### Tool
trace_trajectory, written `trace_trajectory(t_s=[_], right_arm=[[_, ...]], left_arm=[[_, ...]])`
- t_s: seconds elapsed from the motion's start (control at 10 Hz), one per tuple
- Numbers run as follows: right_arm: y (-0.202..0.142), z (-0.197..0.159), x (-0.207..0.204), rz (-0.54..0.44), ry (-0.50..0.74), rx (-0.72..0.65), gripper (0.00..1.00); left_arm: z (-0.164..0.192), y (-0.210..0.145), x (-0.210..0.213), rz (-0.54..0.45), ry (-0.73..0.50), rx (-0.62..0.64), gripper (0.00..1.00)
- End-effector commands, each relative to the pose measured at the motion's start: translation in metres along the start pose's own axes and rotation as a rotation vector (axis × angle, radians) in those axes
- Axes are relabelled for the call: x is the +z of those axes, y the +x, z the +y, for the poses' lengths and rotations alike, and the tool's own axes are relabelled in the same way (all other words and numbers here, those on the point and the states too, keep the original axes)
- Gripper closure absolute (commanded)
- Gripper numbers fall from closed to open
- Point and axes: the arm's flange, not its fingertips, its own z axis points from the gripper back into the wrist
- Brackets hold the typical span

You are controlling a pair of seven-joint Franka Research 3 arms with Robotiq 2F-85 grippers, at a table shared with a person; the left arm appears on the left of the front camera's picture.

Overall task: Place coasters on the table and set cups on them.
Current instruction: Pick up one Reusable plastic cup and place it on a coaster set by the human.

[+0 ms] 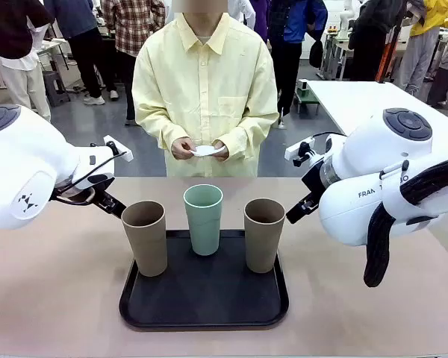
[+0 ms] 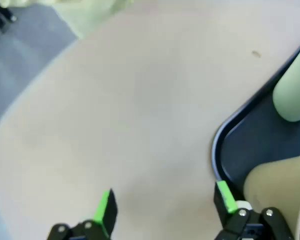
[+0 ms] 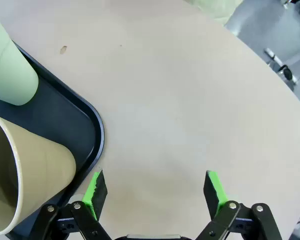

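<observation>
Judging from how things lay, the task had barely begun: no coasters were on the worktop yet, and all three cups stood upright on the black tray. Taking the tray's middle as the dial in the front view, the left arm sat at 9 o'clock with its wrist angled down. The left fingers were spread wide with nothing between them, hovering over bare worktop with one finger just beside the tray's rounded corner. The left brown cup stood at 10 o'clock on the tray and the mint cup at 12, by the far rim. Farther out at 12, beyond the worktop's far edge, the person's hands held the white coasters together, clear of the worktop; how many discs I could not tell. The right brown cup stood at 2 o'clock. The right arm mirrored the left from 3 o'clock, and the right fingers were likewise wide open and empty above bare worktop. In their wrist view the tray corner and that cup lay at 9 o'clock. The next move probably called for coasters laid on open worktop beside the tray. Each arm would then need to close on a cup's wall, lift it over the rim and centre it on a disc.
</observation>
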Motion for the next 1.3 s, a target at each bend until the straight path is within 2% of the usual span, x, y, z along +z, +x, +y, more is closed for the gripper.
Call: trace_trajectory(t_s=[0.0, 1.2], right_arm=[[0.0, 0.0, 0.0, 0.0, 0.0, 0.0, 0.0], [0.0, 0.0, 0.0, 0.0, 0.0, 0.0, 0.0]], left_arm=[[-0.0001, 0.0, 0.0, 0.0, 0.0, 0.0, 0.0], [-0.0001, 0.0, 0.0, 0.0, 0.0, 0.0, 0.0]])
